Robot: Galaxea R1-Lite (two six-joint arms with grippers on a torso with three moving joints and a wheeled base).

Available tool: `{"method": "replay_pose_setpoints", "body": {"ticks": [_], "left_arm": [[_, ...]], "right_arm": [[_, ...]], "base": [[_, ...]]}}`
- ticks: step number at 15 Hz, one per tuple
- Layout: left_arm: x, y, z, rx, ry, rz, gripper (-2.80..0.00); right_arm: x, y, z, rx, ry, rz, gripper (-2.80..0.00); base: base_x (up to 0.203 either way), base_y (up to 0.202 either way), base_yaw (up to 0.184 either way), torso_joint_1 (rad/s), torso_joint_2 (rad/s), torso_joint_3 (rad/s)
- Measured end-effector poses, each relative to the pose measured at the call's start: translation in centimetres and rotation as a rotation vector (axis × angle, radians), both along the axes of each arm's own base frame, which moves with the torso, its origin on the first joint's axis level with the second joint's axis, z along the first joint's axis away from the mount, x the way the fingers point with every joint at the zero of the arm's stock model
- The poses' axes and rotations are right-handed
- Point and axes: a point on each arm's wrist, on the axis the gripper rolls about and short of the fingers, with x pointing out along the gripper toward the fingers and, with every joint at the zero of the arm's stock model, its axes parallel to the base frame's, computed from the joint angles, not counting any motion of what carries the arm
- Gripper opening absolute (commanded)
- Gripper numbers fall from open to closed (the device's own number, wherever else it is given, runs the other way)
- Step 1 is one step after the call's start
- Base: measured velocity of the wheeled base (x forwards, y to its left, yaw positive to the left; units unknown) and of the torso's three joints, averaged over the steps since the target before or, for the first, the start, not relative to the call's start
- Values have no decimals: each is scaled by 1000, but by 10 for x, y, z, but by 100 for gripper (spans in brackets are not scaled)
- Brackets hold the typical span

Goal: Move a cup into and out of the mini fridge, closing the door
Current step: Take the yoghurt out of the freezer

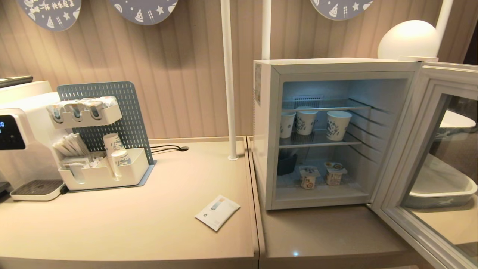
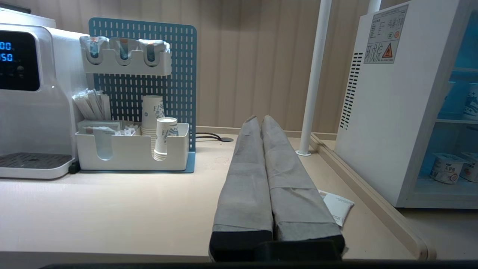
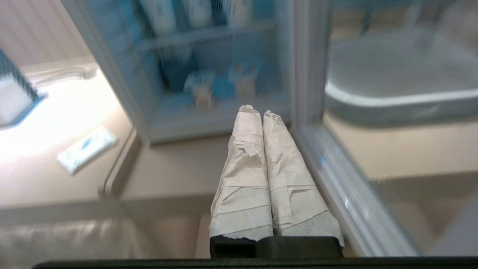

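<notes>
The white mini fridge (image 1: 267, 130) stands on the right counter with its glass door (image 1: 422, 123) swung wide open to the right. Three patterned paper cups (image 1: 338, 125) stand on its middle wire shelf. Neither gripper shows in the head view. My right gripper (image 3: 257, 111) is shut and empty. It hovers low before the fridge's open front (image 3: 112, 86), close beside the door's lower frame (image 3: 336, 179). My left gripper (image 2: 260, 117) is shut and empty too, lying low over the left counter with the fridge's side wall (image 2: 388, 112) to its right.
Two yogurt tubs (image 1: 308, 176) sit on the fridge floor. On the left counter are a coffee machine (image 1: 22, 130), an organizer with stacked paper cups (image 1: 112, 164) and a flat white sachet (image 1: 217, 212). A white pole (image 1: 227, 74) rises beside the fridge.
</notes>
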Motion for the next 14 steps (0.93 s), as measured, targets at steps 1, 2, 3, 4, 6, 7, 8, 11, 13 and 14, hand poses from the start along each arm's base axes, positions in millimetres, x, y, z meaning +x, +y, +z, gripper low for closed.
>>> {"method": "replay_pose_setpoints", "body": {"ticks": [1, 2, 3, 4, 6, 7, 8, 11, 13, 14], "left_arm": [[0, 0, 0, 0, 0, 0, -280], [0, 0, 0, -2, 0, -1, -280], [0, 0, 0, -4, 0, 0, -280], [0, 0, 0, -8, 1, -1, -280], [0, 0, 0, -11, 1, -1, -280], [0, 0, 0, -11, 1, -1, -280], [0, 0, 0, -11, 1, -1, -280], [0, 0, 0, -12, 1, 0, -280], [0, 0, 0, -15, 1, -1, -280], [0, 0, 0, -17, 1, -1, -280]], "right_arm": [[16, 1, 2, 7, 76, 21, -280], [35, 1, 2, 12, 148, 37, -280], [52, 2, 0, 15, 206, 47, -280], [72, 2, -5, 16, 266, 55, -280], [110, 3, -24, 13, 372, 67, -280], [128, 3, -37, 8, 417, 70, -280], [146, 3, -52, 3, 458, 72, -280], [190, 6, -102, -10, 522, 83, -280], [215, 9, -131, -33, 494, 82, -280], [227, 12, -145, -54, 465, 78, -280]], "base": [[0, 0, 0, 0, 0, 0], [0, 0, 0, 0, 0, 0], [0, 0, 0, 0, 0, 0], [0, 0, 0, 0, 0, 0], [0, 0, 0, 0, 0, 0], [0, 0, 0, 0, 0, 0], [0, 0, 0, 0, 0, 0], [0, 0, 0, 0, 0, 0], [0, 0, 0, 0, 0, 0], [0, 0, 0, 0, 0, 0]]}}
